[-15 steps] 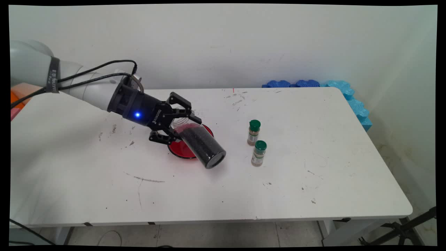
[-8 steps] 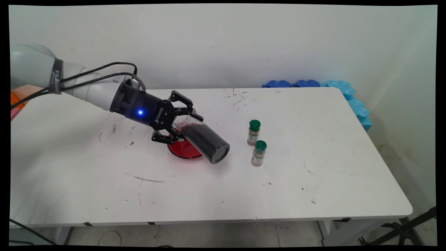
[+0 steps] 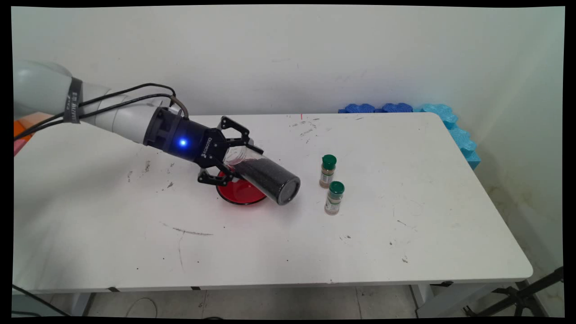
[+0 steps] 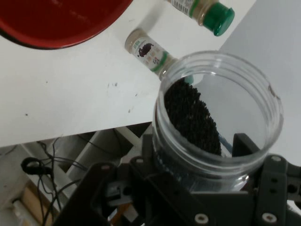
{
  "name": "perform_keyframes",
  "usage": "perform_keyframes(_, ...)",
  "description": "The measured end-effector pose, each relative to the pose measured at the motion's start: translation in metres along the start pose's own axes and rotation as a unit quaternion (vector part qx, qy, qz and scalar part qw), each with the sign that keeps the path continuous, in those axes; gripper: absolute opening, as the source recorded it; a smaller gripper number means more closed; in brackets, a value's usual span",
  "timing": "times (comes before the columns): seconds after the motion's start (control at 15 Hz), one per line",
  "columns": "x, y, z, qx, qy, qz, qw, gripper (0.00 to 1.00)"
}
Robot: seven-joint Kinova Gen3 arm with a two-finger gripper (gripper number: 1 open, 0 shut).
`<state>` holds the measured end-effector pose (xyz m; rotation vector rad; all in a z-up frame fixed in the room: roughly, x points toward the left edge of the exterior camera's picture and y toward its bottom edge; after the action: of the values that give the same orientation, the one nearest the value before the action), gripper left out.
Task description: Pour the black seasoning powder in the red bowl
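My gripper (image 3: 237,158) is shut on a clear plastic jar (image 3: 265,174) filled with black grains, held near its open mouth. The jar lies tilted almost on its side above a red plate (image 3: 238,192), its closed base pointing right and slightly down. In the hand view the jar's open mouth (image 4: 218,110) faces the camera, with the black grains (image 4: 190,115) heaped against one side and my gripper (image 4: 197,162) clamped around its neck. The red plate (image 4: 56,21) shows at the top left there.
Two small spice bottles with green caps (image 3: 327,170) (image 3: 334,197) stand upright right of the plate; both appear in the hand view (image 4: 149,51) (image 4: 207,12). Blue foam pieces (image 3: 450,123) line the table's far right corner. The white table (image 3: 405,234) bears scuff marks.
The gripper has swung the jar's base upward and to the right, bringing the jar nearer to level. The grains inside have shifted along its wall. The bottles and plate have not moved.
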<state>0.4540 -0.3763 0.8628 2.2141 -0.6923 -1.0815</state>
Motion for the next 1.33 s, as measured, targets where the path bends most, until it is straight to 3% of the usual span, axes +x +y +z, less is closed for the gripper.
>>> perform_keyframes(1.33, 0.0105, 0.0016, 0.0040, -0.042, -0.003, -0.105, 0.9936, 0.00)
